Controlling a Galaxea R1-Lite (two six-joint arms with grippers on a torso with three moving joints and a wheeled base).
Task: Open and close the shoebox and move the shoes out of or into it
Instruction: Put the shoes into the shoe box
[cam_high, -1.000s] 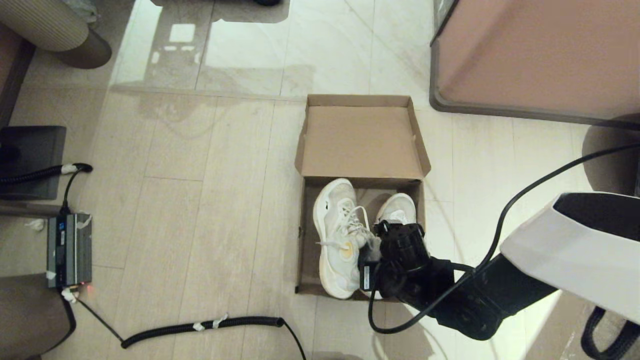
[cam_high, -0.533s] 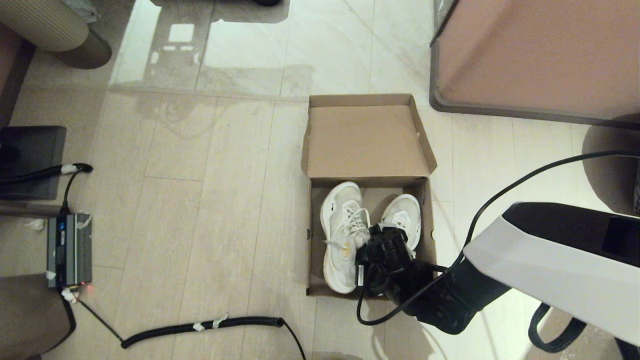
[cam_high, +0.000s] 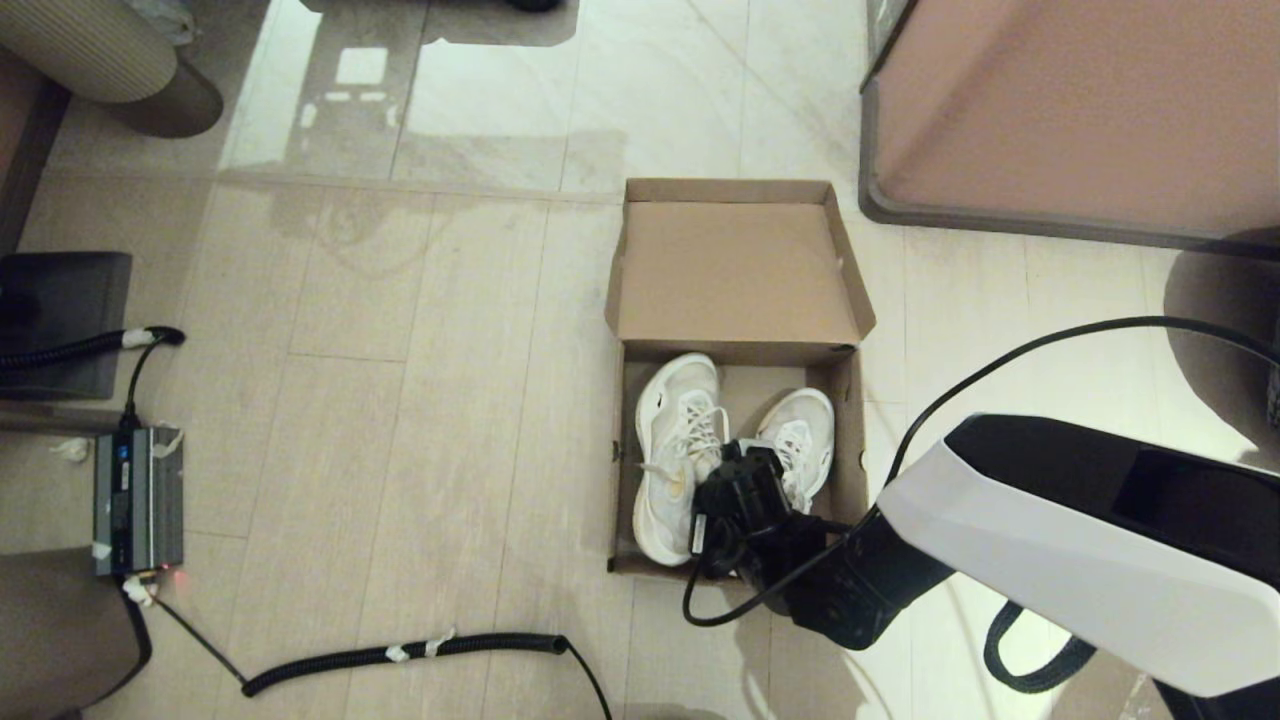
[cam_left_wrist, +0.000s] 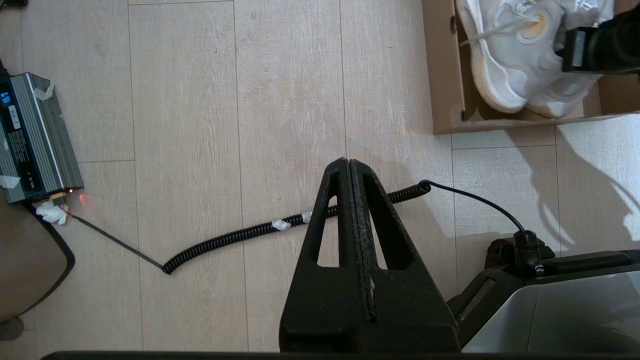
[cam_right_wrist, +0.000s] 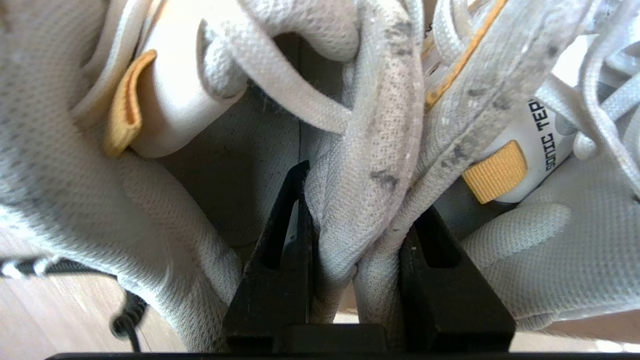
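The brown cardboard shoebox (cam_high: 620, 470) stands on the floor with its lid (cam_high: 738, 270) flipped open to the far side. Both white sneakers lie inside, the left shoe (cam_high: 672, 455) and the right shoe (cam_high: 808, 425), toes pointing to the lid. My right gripper (cam_high: 735, 480) reaches down between them. In the right wrist view the right gripper (cam_right_wrist: 357, 200) is shut on the two inner collars of the shoes (cam_right_wrist: 370, 165), pinched together between its fingers (cam_right_wrist: 280, 250). My left gripper (cam_left_wrist: 348, 161) hangs shut and empty over the floor, left of the shoebox (cam_left_wrist: 442, 75).
A pinkish-brown furniture block with grey rim (cam_high: 1080, 110) stands at the far right, close to the lid. A coiled black cable (cam_high: 400, 655) runs across the near floor to a grey power unit (cam_high: 138, 500) at the left. A dark flat stand (cam_high: 60, 320) lies beyond it.
The right arm has swung left and lowered the pair, which now sits deeper in the box. The box has slid a little to the right and away.
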